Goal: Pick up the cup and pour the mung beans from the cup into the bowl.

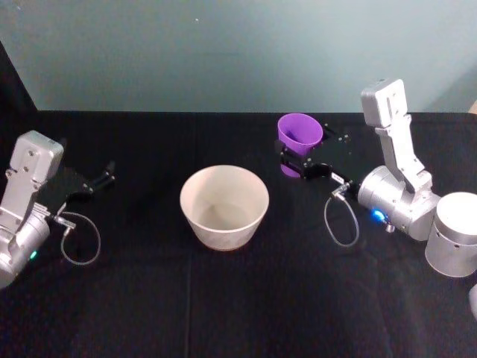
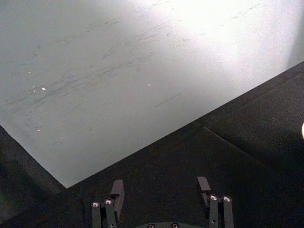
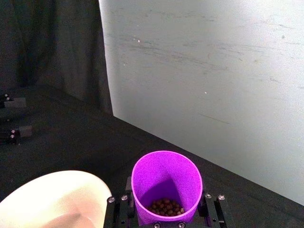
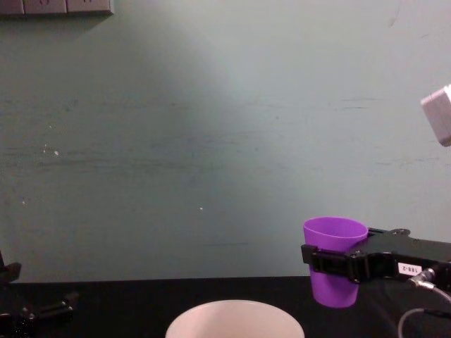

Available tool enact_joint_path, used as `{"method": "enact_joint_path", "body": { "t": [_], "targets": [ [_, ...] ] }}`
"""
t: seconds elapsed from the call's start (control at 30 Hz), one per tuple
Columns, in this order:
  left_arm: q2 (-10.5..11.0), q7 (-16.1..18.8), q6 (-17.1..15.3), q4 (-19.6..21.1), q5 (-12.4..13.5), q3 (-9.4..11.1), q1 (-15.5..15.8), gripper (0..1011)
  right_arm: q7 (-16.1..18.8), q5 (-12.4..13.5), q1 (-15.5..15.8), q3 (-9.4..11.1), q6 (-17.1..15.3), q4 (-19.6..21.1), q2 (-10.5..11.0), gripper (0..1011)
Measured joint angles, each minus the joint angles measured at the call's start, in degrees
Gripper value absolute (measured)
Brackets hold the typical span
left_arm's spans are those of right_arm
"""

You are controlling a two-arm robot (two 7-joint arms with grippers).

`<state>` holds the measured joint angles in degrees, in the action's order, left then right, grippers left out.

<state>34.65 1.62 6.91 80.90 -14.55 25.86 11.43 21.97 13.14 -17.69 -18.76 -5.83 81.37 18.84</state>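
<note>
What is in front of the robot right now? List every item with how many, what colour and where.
cup: one, purple, held to the right of and beyond the bowl
mung beans: small heap, brownish, in the bottom of the cup
bowl: one, white, middle of the table
table: one, black cloth cover, under everything
wall: one, pale green, behind the table
right hand: one, black, shut on the cup
left hand: one, black, open, low at the table's left side

Your left arm (image 1: 22,205) and right arm (image 1: 395,195) gleam silver; right gripper (image 1: 304,155) black, bright screws (image 3: 207,195), grey cable loop (image 1: 339,224), blue light (image 1: 378,216).
</note>
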Motion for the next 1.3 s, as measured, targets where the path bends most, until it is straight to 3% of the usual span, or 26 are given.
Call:
{"method": "enact_joint_path", "body": {
  "t": [1.3],
  "targets": [
    [0.0,0.0,0.0,0.0,0.0,0.0,0.0,1000,0.0,0.0,0.0,0.0,0.0,0.0,0.0,723]
  ]
}}
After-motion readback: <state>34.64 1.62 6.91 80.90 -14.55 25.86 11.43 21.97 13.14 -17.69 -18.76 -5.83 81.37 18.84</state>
